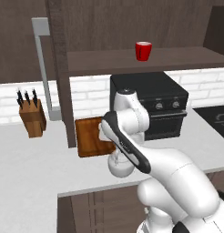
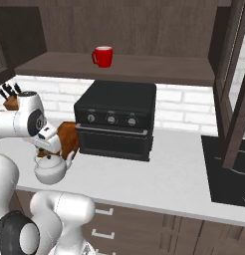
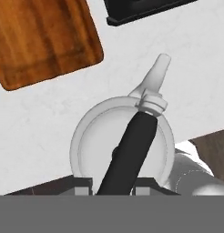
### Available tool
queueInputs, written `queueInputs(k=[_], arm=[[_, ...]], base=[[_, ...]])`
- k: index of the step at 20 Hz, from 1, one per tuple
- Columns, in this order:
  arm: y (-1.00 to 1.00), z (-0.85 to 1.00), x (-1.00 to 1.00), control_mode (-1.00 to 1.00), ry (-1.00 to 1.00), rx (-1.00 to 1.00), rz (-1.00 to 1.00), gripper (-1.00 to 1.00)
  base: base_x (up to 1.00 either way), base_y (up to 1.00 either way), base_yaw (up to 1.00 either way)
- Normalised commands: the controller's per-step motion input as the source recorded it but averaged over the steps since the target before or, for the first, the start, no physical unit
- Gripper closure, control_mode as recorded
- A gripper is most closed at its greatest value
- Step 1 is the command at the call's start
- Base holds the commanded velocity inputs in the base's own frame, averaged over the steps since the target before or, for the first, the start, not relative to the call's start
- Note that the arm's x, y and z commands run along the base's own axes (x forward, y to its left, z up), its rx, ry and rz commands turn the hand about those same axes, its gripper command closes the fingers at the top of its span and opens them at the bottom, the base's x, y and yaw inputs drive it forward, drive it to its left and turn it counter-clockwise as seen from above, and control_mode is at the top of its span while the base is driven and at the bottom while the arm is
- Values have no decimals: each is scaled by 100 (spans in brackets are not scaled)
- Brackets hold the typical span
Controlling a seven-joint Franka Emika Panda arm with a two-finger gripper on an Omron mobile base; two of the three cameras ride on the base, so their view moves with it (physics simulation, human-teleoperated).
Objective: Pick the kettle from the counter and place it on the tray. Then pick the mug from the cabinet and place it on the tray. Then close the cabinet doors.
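The white-grey kettle (image 3: 120, 145) is right under my hand, spout toward the black oven, and its dark arched handle (image 3: 129, 152) runs up between my fingertips. My gripper (image 2: 48, 151) is shut on that handle, over the front part of the counter (image 2: 159, 174). I cannot tell whether the kettle (image 2: 51, 170) touches the counter. The arm half hides the kettle (image 1: 119, 165) in the left base view. The reddish-brown tray (image 1: 89, 136) (image 3: 41, 41) lies empty just behind and to the left of it. The red mug (image 1: 143, 50) (image 2: 102, 56) stands upright on the cabinet shelf (image 2: 159, 67).
A black countertop oven (image 2: 117, 119) stands under the shelf, right of the tray. The cabinet doors stand open: one (image 1: 61, 82) at the left with its grey bar handle (image 1: 42, 68), another (image 2: 234, 99) at the right. A knife block (image 1: 32, 117) sits far left, a dark hob (image 2: 229, 169) far right.
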Motion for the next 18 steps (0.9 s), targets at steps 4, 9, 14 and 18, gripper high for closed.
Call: queueInputs(k=[4, 9, 14, 18], arm=[[62, 0, 28, -100, -12, 0, 33, 100], [47, 0, 37, -100, -9, 0, 23, 100], [14, 0, 50, -100, -14, 0, 14, 100], [0, 0, 48, -100, -12, 0, 3, 100]], base=[[0, 0, 0], [0, 0, 0], [0, 0, 0], [0, 0, 0]])
